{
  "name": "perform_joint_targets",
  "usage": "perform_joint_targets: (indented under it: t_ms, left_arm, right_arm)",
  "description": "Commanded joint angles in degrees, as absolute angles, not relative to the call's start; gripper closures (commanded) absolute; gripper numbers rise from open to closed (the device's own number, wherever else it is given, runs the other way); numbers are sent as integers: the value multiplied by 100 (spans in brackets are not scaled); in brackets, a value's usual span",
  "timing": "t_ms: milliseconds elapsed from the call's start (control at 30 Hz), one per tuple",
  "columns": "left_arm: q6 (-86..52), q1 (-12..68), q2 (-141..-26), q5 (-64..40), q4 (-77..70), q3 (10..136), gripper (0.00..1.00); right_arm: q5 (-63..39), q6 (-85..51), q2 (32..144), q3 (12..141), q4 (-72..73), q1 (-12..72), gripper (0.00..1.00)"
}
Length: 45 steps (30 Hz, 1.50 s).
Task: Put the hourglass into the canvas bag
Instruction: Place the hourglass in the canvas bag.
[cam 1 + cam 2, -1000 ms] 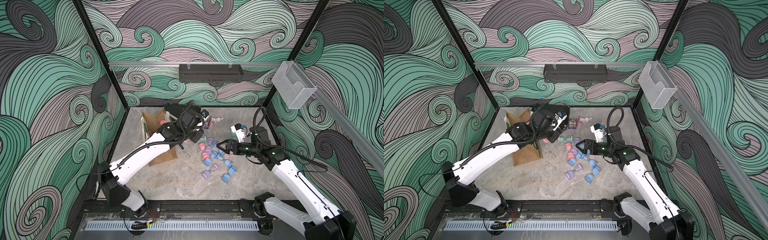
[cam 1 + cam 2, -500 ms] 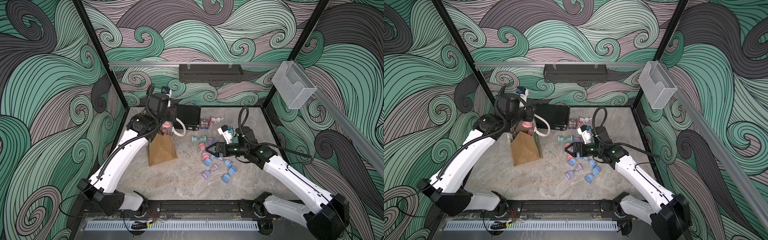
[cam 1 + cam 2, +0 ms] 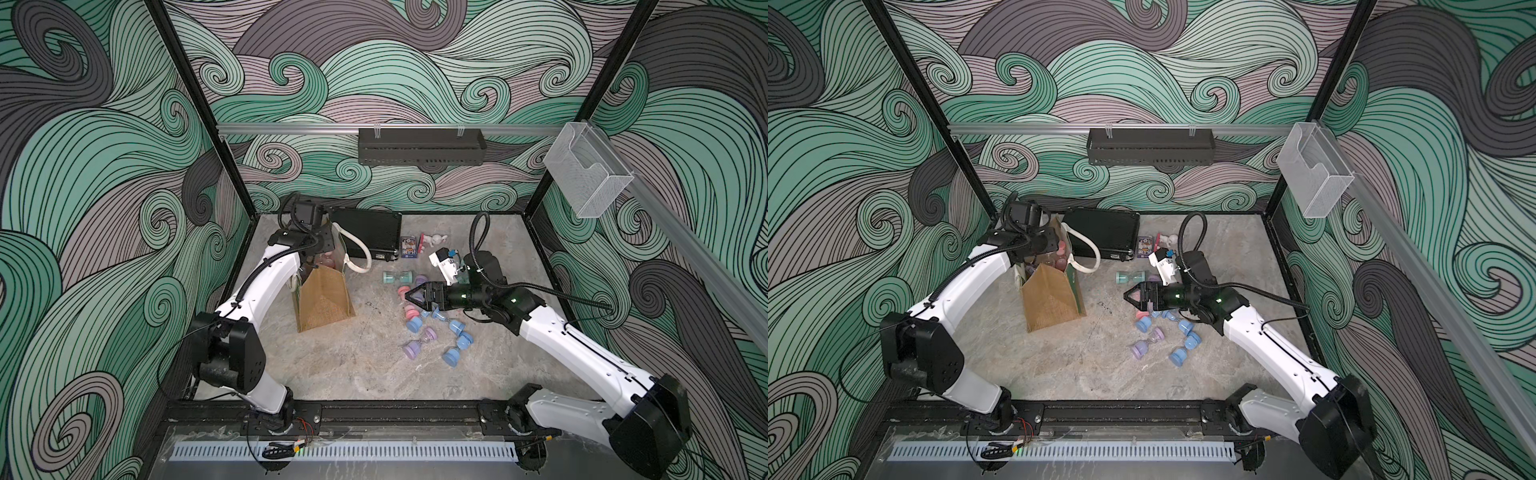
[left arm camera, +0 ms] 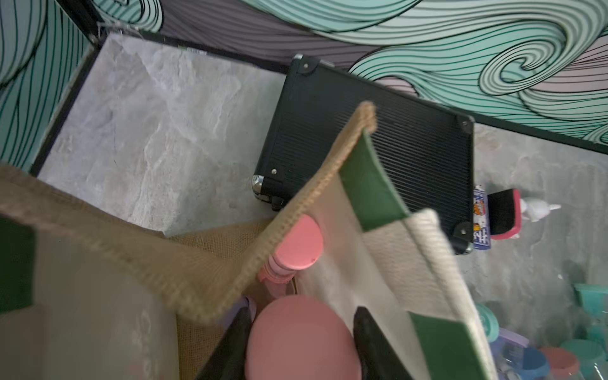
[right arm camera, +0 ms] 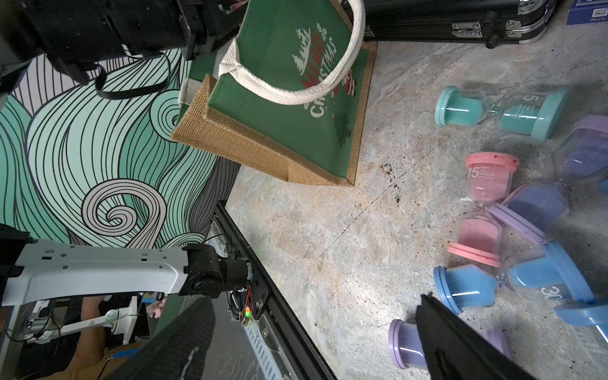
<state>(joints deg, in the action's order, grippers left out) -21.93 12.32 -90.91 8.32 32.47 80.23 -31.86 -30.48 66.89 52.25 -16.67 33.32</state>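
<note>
The canvas bag [image 3: 324, 301] [image 3: 1050, 301] stands upright at the back left, its cream handle [image 5: 289, 93] hanging over the green side panel. Over the bag's mouth, my left gripper [image 4: 302, 312] is shut on a pink hourglass [image 4: 297, 342]; its black fingers [image 4: 371, 342] press the pink cap from both sides. A second pink hourglass [image 4: 297, 245] lies inside the bag. My right gripper [image 3: 409, 296] [image 5: 314, 302] stands open and empty, high over a pile of loose hourglasses [image 3: 432, 328] in pink, blue and purple. A teal hourglass [image 3: 398, 276] lies apart from the pile.
A flat black case [image 3: 368, 237] lies behind the bag against the back wall. Beside the case are a small card box [image 3: 408, 247] and a white figurine [image 3: 434, 240]. A black shelf [image 3: 419, 146] hangs on the back wall, and a clear bin [image 3: 586, 174] on the right rail.
My left arm has swung from the middle of the table back left, bringing the pink hourglass over the bag's mouth. The right gripper has moved a little leftward over the pile, still open.
</note>
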Motion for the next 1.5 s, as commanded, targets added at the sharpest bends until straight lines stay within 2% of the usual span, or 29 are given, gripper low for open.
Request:
perform_joint_targets:
  t_ms: [0, 100, 233, 367, 500, 733, 1167, 1467]
  left_arm:
    - [-2320, 1180, -9320, 569, 2904, 8088, 94]
    - [-2303, 1175, -9611, 545, 2924, 8107, 93]
    - [-2311, 1178, -9886, 509, 2866, 8111, 84]
    - [-2344, 1176, -10085, 527, 2867, 8083, 80]
    - [-2417, 1177, -10075, 660, 2949, 8027, 67]
    - [-2395, 1171, -9553, 712, 2998, 7980, 51]
    - [-2289, 1178, -8662, 335, 3173, 7892, 40]
    - [-2355, 1180, -7352, 167, 2979, 7456, 31]
  right_arm:
    - [-3078, -3011, 6765, 5165, -1543, 3364, 0]
    - [-3107, -3006, 6839, 5194, -1551, 3363, 0]
    - [-3056, -2944, 6908, 5224, -1572, 3360, 0]
    - [-3039, -2919, 6934, 5222, -1578, 3356, 0]
    - [-2991, -2881, 6997, 5262, -1621, 3357, 0]
    - [-2901, -2753, 7058, 5382, -1747, 3350, 0]
    - [-2757, -2649, 6891, 5614, -2017, 3271, 1]
    - [-2170, -2796, 6829, 6084, -2562, 3117, 0]
